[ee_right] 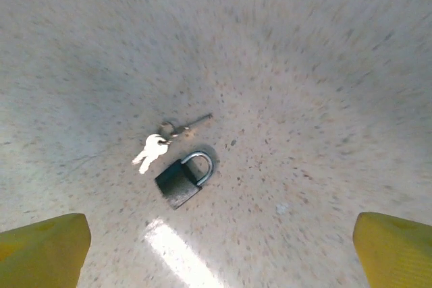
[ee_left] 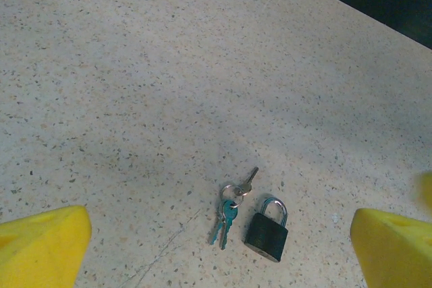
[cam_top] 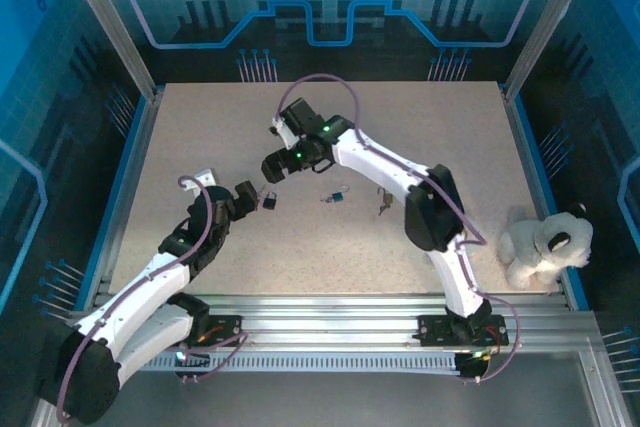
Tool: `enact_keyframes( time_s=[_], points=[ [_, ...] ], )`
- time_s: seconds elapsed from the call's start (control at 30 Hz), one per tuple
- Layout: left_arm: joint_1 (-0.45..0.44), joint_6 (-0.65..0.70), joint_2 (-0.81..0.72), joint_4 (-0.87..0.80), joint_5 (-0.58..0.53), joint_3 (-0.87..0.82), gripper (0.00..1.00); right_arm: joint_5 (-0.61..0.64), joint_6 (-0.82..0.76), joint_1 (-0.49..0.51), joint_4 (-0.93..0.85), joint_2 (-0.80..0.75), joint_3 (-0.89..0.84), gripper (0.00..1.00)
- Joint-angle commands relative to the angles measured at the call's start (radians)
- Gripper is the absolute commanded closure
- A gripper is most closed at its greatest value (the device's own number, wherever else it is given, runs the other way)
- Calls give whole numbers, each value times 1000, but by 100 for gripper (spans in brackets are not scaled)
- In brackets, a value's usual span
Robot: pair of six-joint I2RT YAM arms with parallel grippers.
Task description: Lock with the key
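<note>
A small black padlock (cam_top: 343, 193) lies flat on the speckled table, with a key ring (cam_top: 329, 198) close beside it. In the left wrist view the padlock (ee_left: 266, 229) lies right of two teal keys (ee_left: 226, 220); a silver key points away from the ring. In the right wrist view the padlock (ee_right: 181, 181) lies below the glare-whitened keys (ee_right: 152, 149). No key sits in the lock. My left gripper (cam_top: 260, 197) is open, left of the lock, its yellow fingers (ee_left: 47, 244) wide apart. My right gripper (cam_top: 270, 167) hangs open above the table, yellow fingers (ee_right: 44, 247) at the frame corners, holding nothing.
A second, brownish bunch of keys (cam_top: 383, 203) lies right of the padlock. A white plush dog (cam_top: 545, 244) sits at the table's right edge. A small white bracket (cam_top: 203, 177) is part of the left arm. Metal posts and blue walls ring the table (cam_top: 450, 147).
</note>
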Motion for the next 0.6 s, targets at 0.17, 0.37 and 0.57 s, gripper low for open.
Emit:
enact_keyframes(
  time_s=[0.17, 0.37, 0.57],
  points=[
    [7, -11, -27, 77, 32, -44, 1, 435, -41, 89, 188, -463, -347, 0],
    [6, -31, -31, 88, 47, -52, 1, 441, -8, 91, 377, -726, -663, 0],
    [6, -65, -71, 90, 71, -64, 1, 467, 155, 84, 338, -783, -786, 0]
  ],
)
